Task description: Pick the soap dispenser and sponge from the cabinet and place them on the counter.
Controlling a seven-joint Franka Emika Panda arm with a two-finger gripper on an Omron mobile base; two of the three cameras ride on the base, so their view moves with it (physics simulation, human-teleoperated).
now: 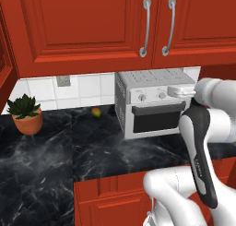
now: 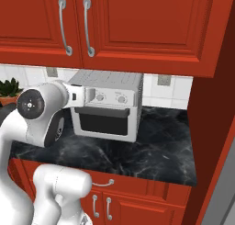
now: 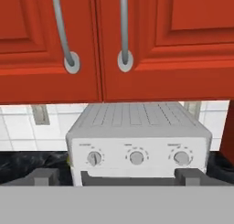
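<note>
The red cabinet [image 1: 87, 26] hangs over the counter with both doors shut. Its two curved silver handles [image 3: 68, 35] meet at the seam. The soap dispenser and the sponge are hidden. The black marble counter [image 1: 50, 151] runs beneath it. My gripper [image 3: 116, 175] is open, with its two dark fingertips [image 3: 43, 175] spread wide and nothing between them. It is level with the toaster oven's knobs, below the door handles and pointing at them. In the right base view the hand [image 2: 85, 95] is in front of the oven's top left corner.
A white toaster oven [image 1: 147, 107] stands on the counter under the cabinet seam. A potted plant [image 1: 25, 114] sits at the far left. A small yellow-red fruit [image 1: 96, 111] lies by the tiled wall. A tall red side panel [image 2: 213, 127] closes off the right.
</note>
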